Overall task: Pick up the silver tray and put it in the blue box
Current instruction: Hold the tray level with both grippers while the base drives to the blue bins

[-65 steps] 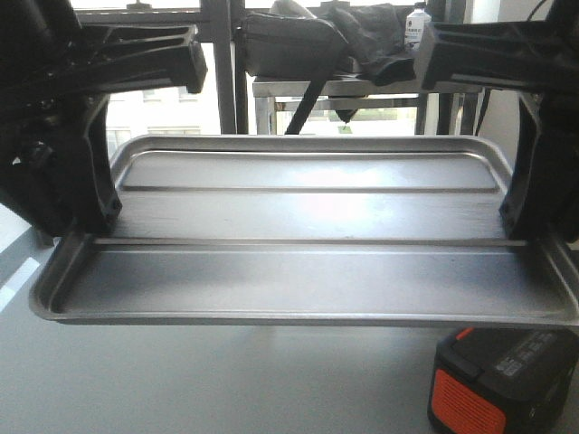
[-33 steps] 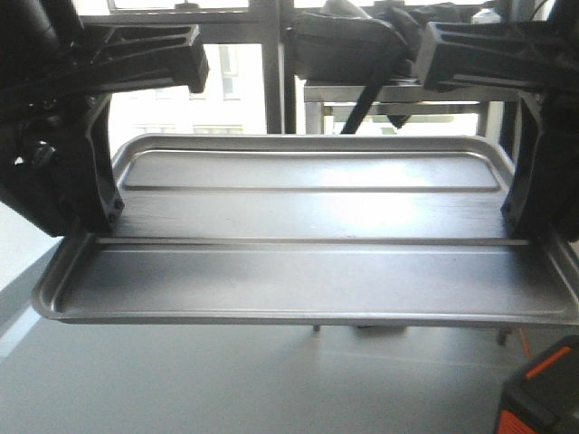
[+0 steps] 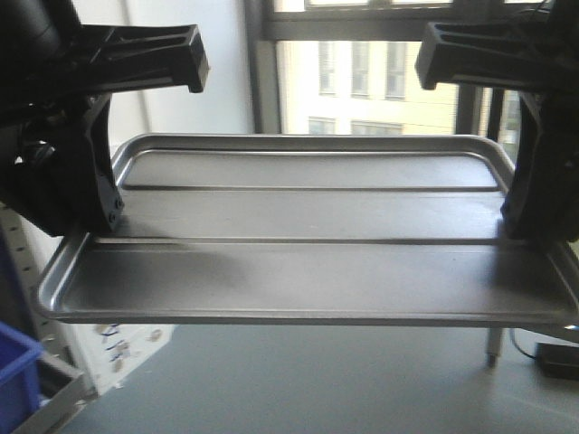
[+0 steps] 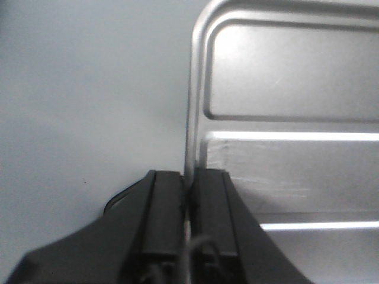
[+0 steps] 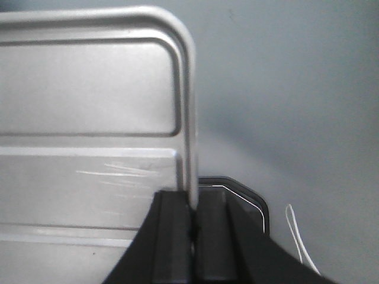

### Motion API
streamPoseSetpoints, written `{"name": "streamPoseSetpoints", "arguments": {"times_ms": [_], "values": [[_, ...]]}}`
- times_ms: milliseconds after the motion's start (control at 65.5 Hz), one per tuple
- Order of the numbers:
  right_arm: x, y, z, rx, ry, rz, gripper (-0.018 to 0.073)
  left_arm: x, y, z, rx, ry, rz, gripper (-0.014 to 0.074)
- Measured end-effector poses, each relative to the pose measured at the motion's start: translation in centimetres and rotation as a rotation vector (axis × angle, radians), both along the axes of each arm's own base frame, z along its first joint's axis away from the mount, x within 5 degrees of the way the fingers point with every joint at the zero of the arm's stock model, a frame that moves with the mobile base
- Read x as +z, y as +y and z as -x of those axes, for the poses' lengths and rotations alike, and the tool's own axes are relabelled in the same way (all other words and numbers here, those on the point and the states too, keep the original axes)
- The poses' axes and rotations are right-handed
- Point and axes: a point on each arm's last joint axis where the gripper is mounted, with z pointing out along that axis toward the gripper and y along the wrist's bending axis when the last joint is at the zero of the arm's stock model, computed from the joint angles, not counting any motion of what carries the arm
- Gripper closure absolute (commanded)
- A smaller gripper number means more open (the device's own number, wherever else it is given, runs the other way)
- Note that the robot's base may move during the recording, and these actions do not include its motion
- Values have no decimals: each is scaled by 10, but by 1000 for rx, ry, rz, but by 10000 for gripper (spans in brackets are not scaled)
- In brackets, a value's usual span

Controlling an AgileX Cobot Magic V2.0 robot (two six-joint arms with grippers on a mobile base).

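Silver tray [image 3: 308, 271] btwn L pincer [image 4: 188, 177] & R pincer [image 5: 192, 198] (each on an end rim)

Looks like a lab or workshop room: large window [image 3: 362, 81] at upper centre, blue bin [image 3: 16, 375] and metal shelving [image 3: 61, 387] at lower left, bare grey floor [image 3: 298, 389]

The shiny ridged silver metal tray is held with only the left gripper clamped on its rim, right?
No, not only the left. The right wrist view shows the right gripper also shut on the rim of the shiny silver metal tray, at its other end. The left gripper is clamped on the rim as you said.
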Motion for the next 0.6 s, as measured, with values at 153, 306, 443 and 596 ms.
{"name": "streamPoseSetpoints", "arguments": {"times_ms": [153,306,443,596], "values": [[0,0,0,0,0,0,510,0,0,0,0,0,0,610],[0,0,0,0,0,0,510,0,0,0,0,0,0,610],[0,0,0,0,0,0,510,0,0,0,0,0,0,610],[0,0,0,0,0,0,510,0,0,0,0,0,0,610]]}}
